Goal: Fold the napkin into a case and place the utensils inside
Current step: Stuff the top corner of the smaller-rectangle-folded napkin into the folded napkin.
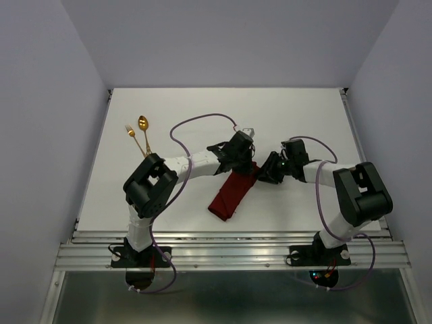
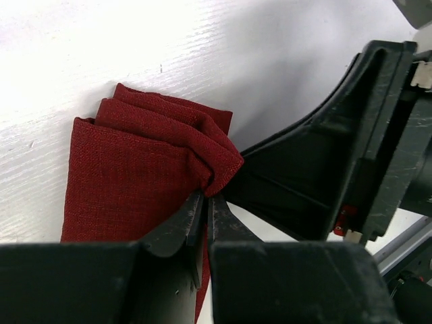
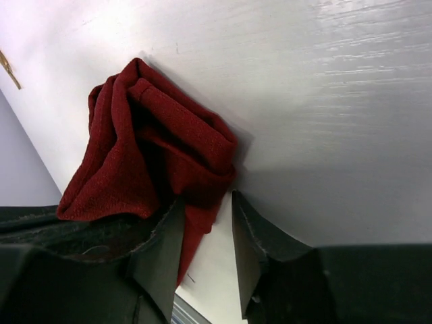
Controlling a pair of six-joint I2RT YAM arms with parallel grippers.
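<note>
Napkin (image 1: 233, 192) runs diagonally, far end pinched by left fingers (image 2: 177, 228), right fingers (image 3: 258, 237) apart.

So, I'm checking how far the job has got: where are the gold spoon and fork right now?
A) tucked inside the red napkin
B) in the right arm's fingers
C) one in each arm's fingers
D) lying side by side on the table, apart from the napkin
D: the spoon and fork lie together at the far left of the table, well clear of the napkin and of both arms.
</note>
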